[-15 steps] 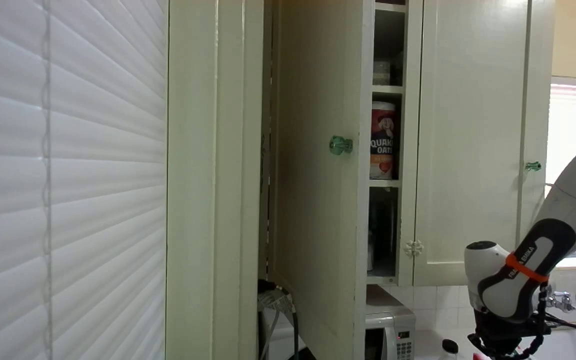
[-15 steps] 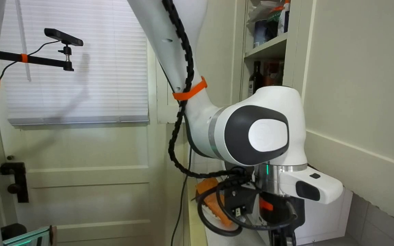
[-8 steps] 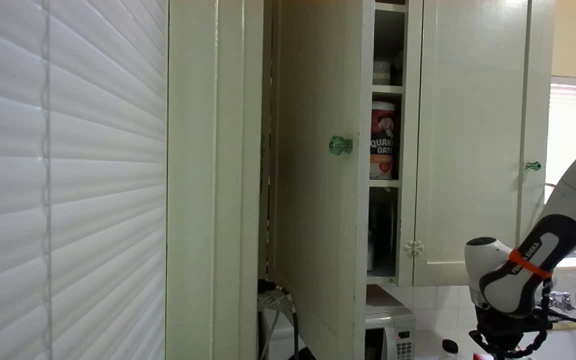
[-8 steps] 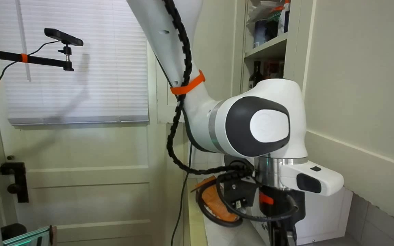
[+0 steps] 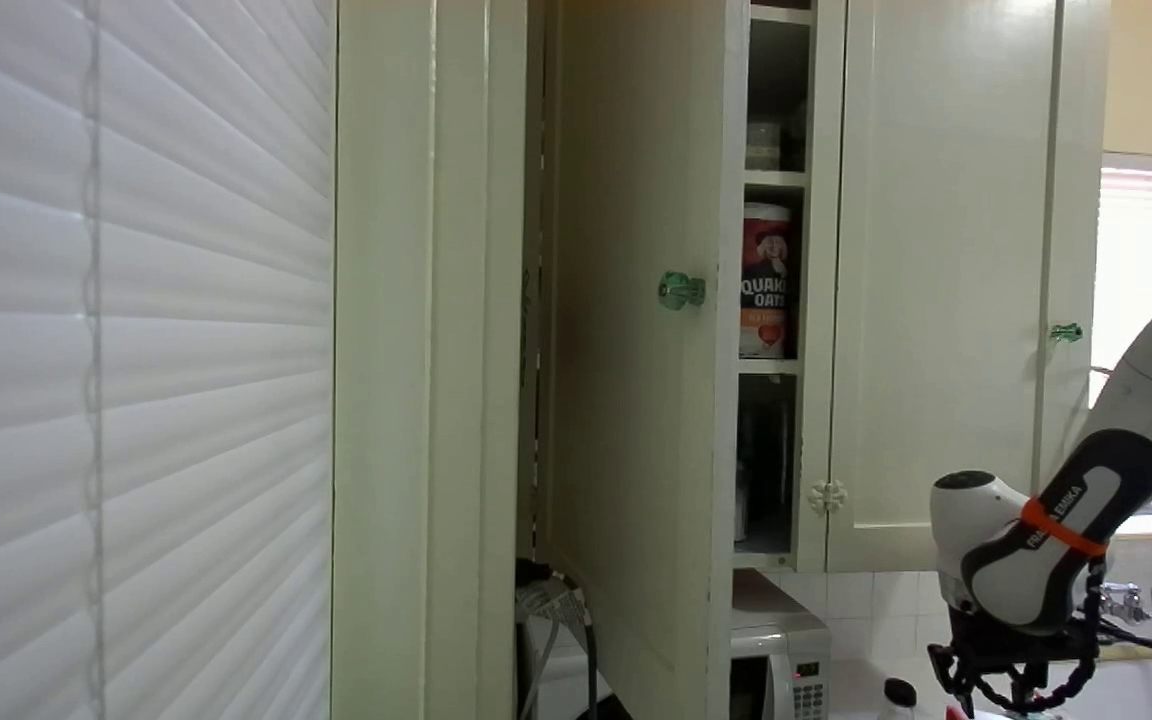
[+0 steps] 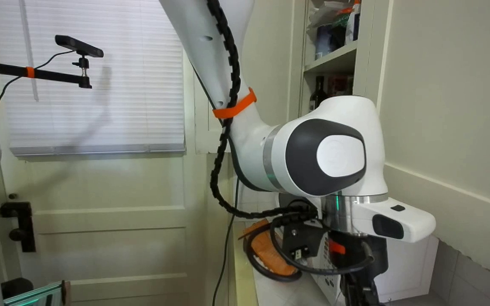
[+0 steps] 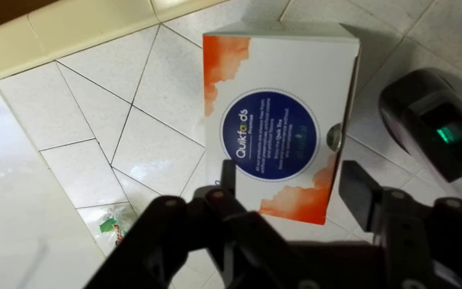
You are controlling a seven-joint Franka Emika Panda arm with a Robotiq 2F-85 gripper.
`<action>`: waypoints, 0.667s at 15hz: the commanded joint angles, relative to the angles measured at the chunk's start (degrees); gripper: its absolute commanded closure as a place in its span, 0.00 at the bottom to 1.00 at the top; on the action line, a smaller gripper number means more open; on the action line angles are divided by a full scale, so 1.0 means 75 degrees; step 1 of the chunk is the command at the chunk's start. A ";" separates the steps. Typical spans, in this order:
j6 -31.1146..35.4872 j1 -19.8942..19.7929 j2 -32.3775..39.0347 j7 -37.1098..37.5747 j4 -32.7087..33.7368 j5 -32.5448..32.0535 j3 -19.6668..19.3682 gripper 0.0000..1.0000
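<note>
In the wrist view my gripper (image 7: 289, 176) stands open, its fingers well apart over a white carton (image 7: 271, 134) with orange patches and a navy Quikfoods circle. The left fingertip overlaps the carton's printed face. Past the carton's right edge, over tile, is the right fingertip. Nothing appears clamped between them. To the right of the carton lies a dark, glossy rounded object (image 7: 431, 120) with a green glow. Low in an exterior view the gripper (image 5: 994, 695) shows spread linkages; elsewhere its lower end (image 6: 362, 293) meets the frame edge.
White tiled counter (image 7: 163, 88) with a yellow edge (image 7: 86, 30) lies below. A plastic packet (image 7: 112, 226) is at lower left. A microwave (image 5: 781, 640) and dark-capped bottle (image 5: 899, 693) stand near the arm. A cabinet door (image 5: 636, 420) hangs ajar; an orange item (image 6: 272, 253) is on the counter.
The arm has risen a little over the last second, then shifted slightly rightward in an exterior view. The gripper's fingers have spread apart since half a second ago.
</note>
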 commanded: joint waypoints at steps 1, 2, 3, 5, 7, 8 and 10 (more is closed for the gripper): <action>0.0447 -0.0098 0.0337 0.0682 0.0156 -0.0406 -0.0014 0.01; 0.0404 -0.0144 0.0319 0.0546 0.0138 -0.0217 0.0053 0.00; 0.0219 -0.0147 0.0154 0.0351 0.0091 -0.0169 0.0091 0.00; 0.0220 -0.0150 0.0179 0.0350 0.0103 -0.0165 0.0103 0.00; 0.0220 -0.0149 0.0178 0.0350 0.0109 -0.0164 0.0108 0.00; 0.0220 -0.0150 0.0178 0.0350 0.0110 -0.0164 0.0108 0.00; 0.0220 -0.0151 0.0178 0.0350 0.0115 -0.0164 0.0109 0.00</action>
